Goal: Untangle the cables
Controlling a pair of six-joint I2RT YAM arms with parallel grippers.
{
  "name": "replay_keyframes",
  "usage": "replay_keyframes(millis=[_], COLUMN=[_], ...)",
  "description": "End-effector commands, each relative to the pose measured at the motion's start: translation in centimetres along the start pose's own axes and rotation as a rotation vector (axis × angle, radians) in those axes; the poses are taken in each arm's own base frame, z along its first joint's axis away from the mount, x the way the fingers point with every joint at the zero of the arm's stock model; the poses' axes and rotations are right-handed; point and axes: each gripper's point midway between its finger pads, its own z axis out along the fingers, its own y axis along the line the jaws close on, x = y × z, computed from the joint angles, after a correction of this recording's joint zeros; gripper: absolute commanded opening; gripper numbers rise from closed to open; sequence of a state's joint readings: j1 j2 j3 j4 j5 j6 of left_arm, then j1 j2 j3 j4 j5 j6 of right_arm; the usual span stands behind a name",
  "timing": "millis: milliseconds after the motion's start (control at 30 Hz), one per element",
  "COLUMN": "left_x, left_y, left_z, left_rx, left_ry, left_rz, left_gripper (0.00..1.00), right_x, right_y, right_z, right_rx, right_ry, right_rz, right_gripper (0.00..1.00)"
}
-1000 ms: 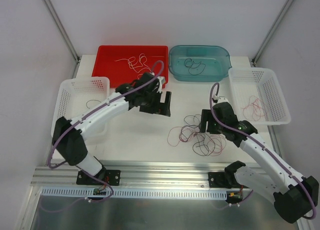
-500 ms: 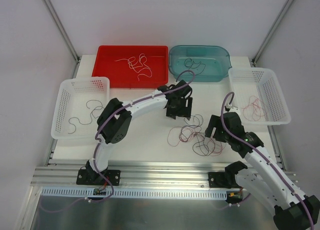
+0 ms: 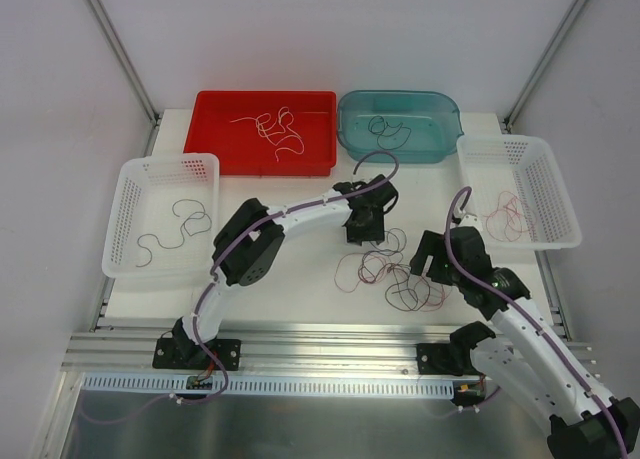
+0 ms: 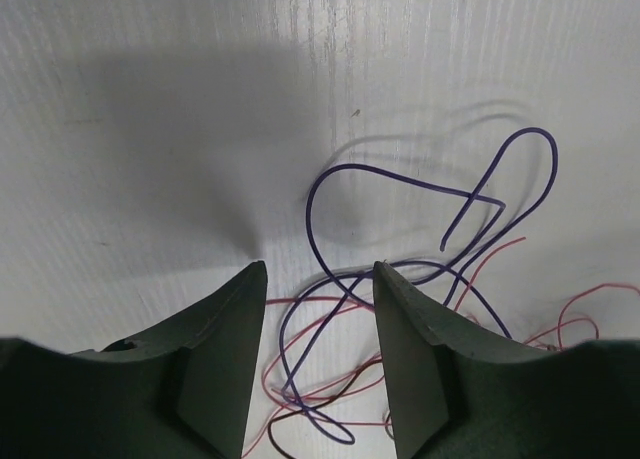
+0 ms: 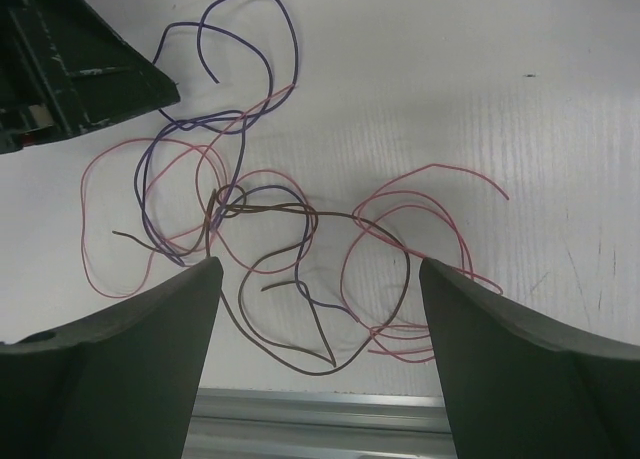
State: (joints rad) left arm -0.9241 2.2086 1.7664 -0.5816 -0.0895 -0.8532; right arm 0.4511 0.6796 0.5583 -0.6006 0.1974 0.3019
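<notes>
- The cables [image 3: 392,271] lie in one loose tangle on the surface [image 3: 290,279]. They are in its near half, a little right of the middle and not far from the near edge.
- The tangle is longer from left to right than from far to near, so its long axis runs about parallel to the near edge.
- A purple cable [image 4: 400,178] forms the far-left part of the tangle. Its loops reach toward the far edge, and one free end bends back toward the near edge.
- Pink cables [image 5: 440,166] curl on both the left and right sides, and a dark cable [image 5: 280,209] crosses the middle.
- The left tool [image 4: 320,272] is low over the far-left end of the tangle. Its fingers are moderately apart and grip nothing, and purple and pink strands run through the gap.
- The right tool [image 5: 318,269] is over the near-right part, fingers spread wide, holding nothing.
- A red tray [image 3: 215,129] and a teal bin [image 3: 400,96] stand side by side at the far edge. The tray holds white strands and the bin a dark one.
- A white basket [image 3: 165,162] at the left edge holds dark strands, and another basket [image 3: 505,141] at the right edge holds red ones.
</notes>
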Motion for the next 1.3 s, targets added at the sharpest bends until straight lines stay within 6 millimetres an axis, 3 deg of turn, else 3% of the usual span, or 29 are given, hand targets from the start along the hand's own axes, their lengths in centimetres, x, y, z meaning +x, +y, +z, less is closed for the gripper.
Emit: replay_keyframes(millis=[0,233,333,367,400,500,600,633,700,733,833,900,933,1000,1033,1067,1100,1167,1200,1267], left_x=[-0.9,-0.1,0.2,0.2,0.5,-0.1,-1.4,-2.6,-3.4,-4.6,-6.5,-7.1,-7.8,-8.7,-9.1,-9.6,-9.9,-10.3,-11.0,-11.6], left_y=[-1.2,-0.2,0.5,0.7,1.1,1.9,2.4,2.3,3.0,3.2,4.5,5.4,5.7,7.1,7.4,8.6,9.1,10.8,12.0,14.1], left_z=[0.1,1.3,1.3,1.2,1.2,-0.3,-3.1,-4.9,-6.4,-8.4,-12.2,-13.8,-15.9,-17.6,-19.7,-20.5,-22.8,-24.6,-26.8,-28.9], left_rx=[-0.003,-0.049,-0.068,-0.07,-0.082,-0.094,-0.092,-0.083,-0.091,-0.078,-0.071,-0.07,-0.047,-0.049,-0.024,-0.031,-0.005,-0.012,0.0,-0.014], left_ry=[-0.044,-0.044,-0.043,-0.044,-0.044,-0.083,-0.146,-0.199,-0.235,-0.281,-0.36,-0.388,-0.424,-0.451,-0.483,-0.491,-0.526,-0.547,-0.587,-0.62], left_rz=[-0.04,-0.048,-0.047,-0.047,-0.041,-0.02,0.011,0.013,0.043,0.036,0.053,0.057,0.047,0.049,0.04,0.036,0.026,0.026,0.0,-0.015], left_gripper=[0.47,0.34,0.19,0.06,0.01,0.0,0.0,0.0,0.0,0.0,0.0,0.0,0.0,0.0,0.0,0.0,0.0,0.0,0.0,0.0], right_x=[-0.4,0.2,0.4,0.4,0.5,0.9,2.1,2.5,3.7,4.1,5.6,6.3,6.4,6.5,6.5,6.5,6.4,6.5,6.6,6.8], right_y=[0.3,0.1,0.3,0.4,0.9,3.0,4.7,4.8,4.9,4.9,4.4,4.0,3.8,3.4,3.2,3.0,2.7,2.2,1.9,1.5], right_z=[-0.3,-0.5,-0.4,-0.4,-0.3,0.1,0.9,1.2,2.3,2.7,4.1,4.7,4.8,5.0,5.0,5.1,5.1,5.2,5.2,5.3], right_rx=[-0.023,-0.034,-0.047,-0.055,-0.083,-0.194,-0.279,-0.284,-0.273,-0.267,-0.238,-0.208,-0.196,-0.174,-0.167,-0.158,-0.141,-0.116,-0.107,-0.092], right_ry=[-0.024,-0.016,-0.012,-0.01,-0.006,0.015,0.069,0.084,0.132,0.145,0.192,0.208,0.211,0.212,0.21,0.21,0.201,0.204,0.207,0.216], right_rz=[0.005,0.001,-0.002,-0.004,-0.006,-0.031,-0.028,-0.022,0.0,0.009,0.058,0.082,0.086,0.089,0.085,0.081,0.079,0.08,0.082,0.095], right_gripper=[0.84,0.84,0.84,0.84,0.84,0.84,0.84,0.84,0.83,0.82,0.72,0.58,0.53,0.41,0.37,0.3,0.28,0.21,0.18,0.09])
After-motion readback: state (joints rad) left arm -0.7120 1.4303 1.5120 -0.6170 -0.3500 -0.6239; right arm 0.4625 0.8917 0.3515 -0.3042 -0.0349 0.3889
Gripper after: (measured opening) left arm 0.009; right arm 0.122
